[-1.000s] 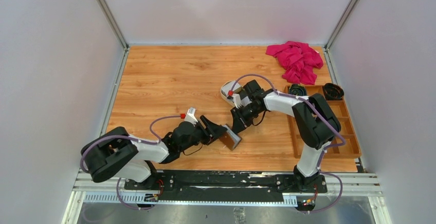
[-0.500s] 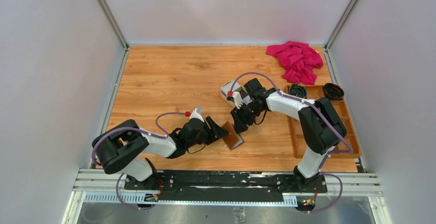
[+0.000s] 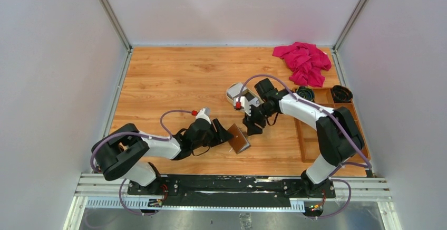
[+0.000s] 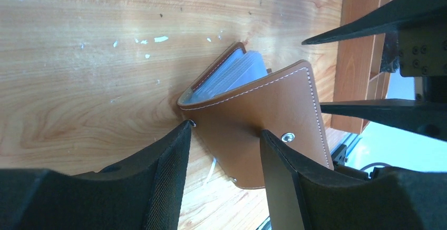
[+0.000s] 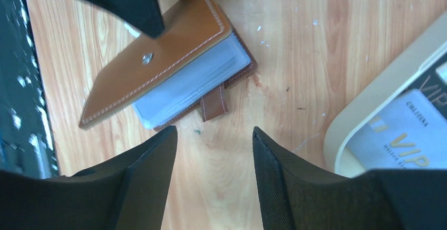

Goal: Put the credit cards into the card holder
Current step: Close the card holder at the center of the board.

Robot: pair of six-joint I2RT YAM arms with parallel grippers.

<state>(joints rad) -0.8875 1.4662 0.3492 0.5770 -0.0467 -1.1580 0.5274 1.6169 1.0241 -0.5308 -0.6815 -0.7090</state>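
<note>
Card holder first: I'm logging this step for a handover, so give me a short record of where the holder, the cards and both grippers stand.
card holder: on the table, open, brown cover tilted up, clear sleeves showing
credit cards: lying in the cream tray
left gripper: open, fingers at the tilted cover; contact unclear
right gripper: open, empty, over bare wood between holder and tray
task state: no card in either gripper
</note>
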